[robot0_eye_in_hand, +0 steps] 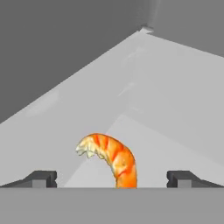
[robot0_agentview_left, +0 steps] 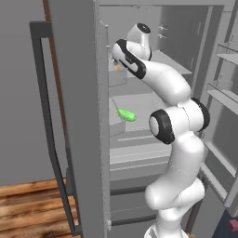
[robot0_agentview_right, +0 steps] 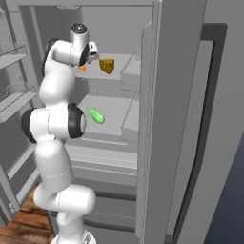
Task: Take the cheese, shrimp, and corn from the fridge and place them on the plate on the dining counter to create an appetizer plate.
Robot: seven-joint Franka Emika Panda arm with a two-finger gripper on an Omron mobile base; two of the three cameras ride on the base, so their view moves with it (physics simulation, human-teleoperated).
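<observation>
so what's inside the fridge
Cheese and shrimp on the upper shelf, corn on the shelf below. The arm hides part of the fridge interior.

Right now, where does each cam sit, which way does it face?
Left base view: behind-left, facing the open fridge; arm rises lower right; corn on a shelf.
Right base view: behind-right, same fridge; arm lower left; cheese above the corn.
Hand view: on the hand, along the open pincer at the shrimp.

Glossy white rounded arm (robot0_agentview_left: 179, 139) segments — dark ringed joints, small dark fingertips (robot0_eye_in_hand: 41, 178).
</observation>
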